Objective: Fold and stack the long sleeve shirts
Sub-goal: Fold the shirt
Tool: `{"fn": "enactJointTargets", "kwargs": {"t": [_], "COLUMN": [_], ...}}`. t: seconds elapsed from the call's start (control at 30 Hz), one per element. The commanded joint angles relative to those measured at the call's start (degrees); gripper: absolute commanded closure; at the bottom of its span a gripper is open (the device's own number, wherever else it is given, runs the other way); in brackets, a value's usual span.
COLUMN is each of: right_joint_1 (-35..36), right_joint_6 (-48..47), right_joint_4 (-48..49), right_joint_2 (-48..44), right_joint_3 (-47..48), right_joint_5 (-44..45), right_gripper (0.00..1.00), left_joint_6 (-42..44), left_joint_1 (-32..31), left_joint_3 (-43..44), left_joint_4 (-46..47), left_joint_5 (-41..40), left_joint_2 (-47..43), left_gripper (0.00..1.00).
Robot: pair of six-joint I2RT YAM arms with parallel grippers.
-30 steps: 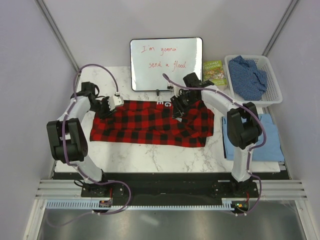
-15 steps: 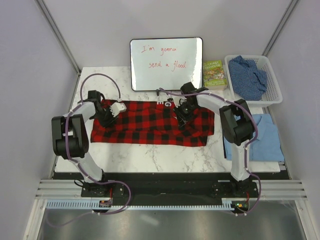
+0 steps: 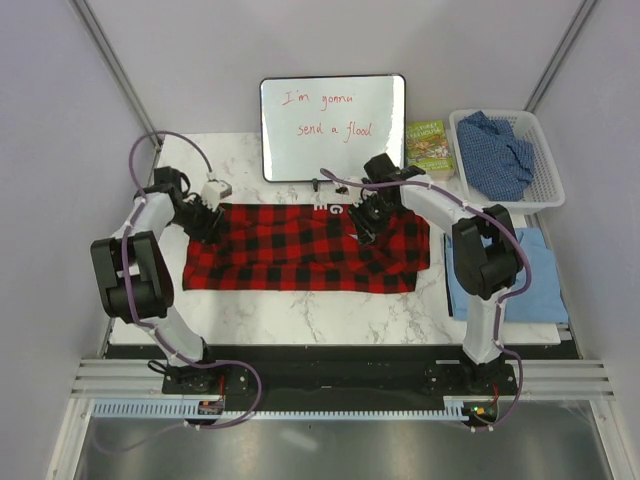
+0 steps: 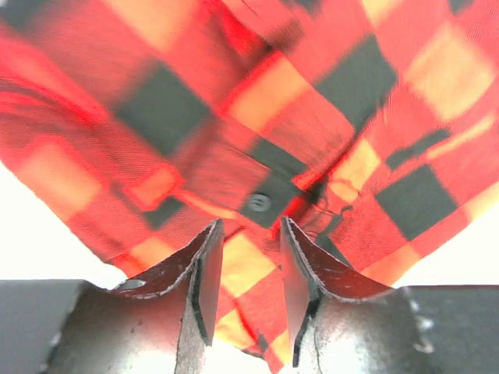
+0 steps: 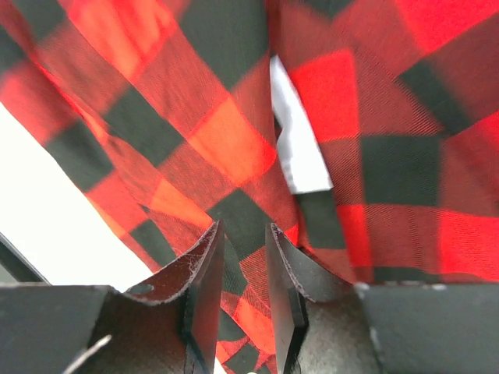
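Your red-and-black checked flannel shirt lies spread lengthwise across the middle of the marble bench. Its far edge sits just in front of the whiteboard. White lettering shows at that far edge.

Your left gripper is at the flannel's far left corner. In the left wrist view the gripper has its fingers partly open, with nothing between them. They are above a gather of the flannel, with a buttoned cuff and its dark button just beyond the tips. Bare bench shows on both sides of the gathered cloth.

Your right gripper is on the flannel's far right part, just right of the lettering. In the right wrist view the gripper also has its fingers partly open, empty above a fold of the flannel.

The light blue shirt lies flat at the right edge of the bench, near the flannel's right end. The right arm crosses over it. The darker blue speckled shirt sits crumpled in the white basket at the far right corner. A green book lies between the basket and the whiteboard.
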Motion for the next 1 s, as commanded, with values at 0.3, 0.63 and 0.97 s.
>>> {"fn": "enactJointTargets", "kwargs": {"t": [0.3, 0.63, 0.97], "right_joint_1": [0.92, 2.76, 4.08], "right_joint_6": [6.51, 6.25, 3.27], "right_joint_4": [3.51, 4.66, 4.22], "right_joint_2": [-0.34, 3.54, 6.79], "right_joint_3": [7.4, 7.49, 4.25], "right_joint_5": [-7.58, -7.06, 1.29], "right_gripper": [0.63, 0.63, 0.66], "left_joint_6": [-23.23, -24.47, -15.87], "left_joint_1": [11.67, 15.47, 13.73], "left_joint_3": [14.18, 13.22, 11.91], "left_joint_4": [-4.48, -5.36, -7.38], "left_joint_5": [8.02, 7.39, 11.36], "left_joint_2": [6.73, 12.44, 8.95], "left_gripper": [0.3, 0.29, 0.37]}}
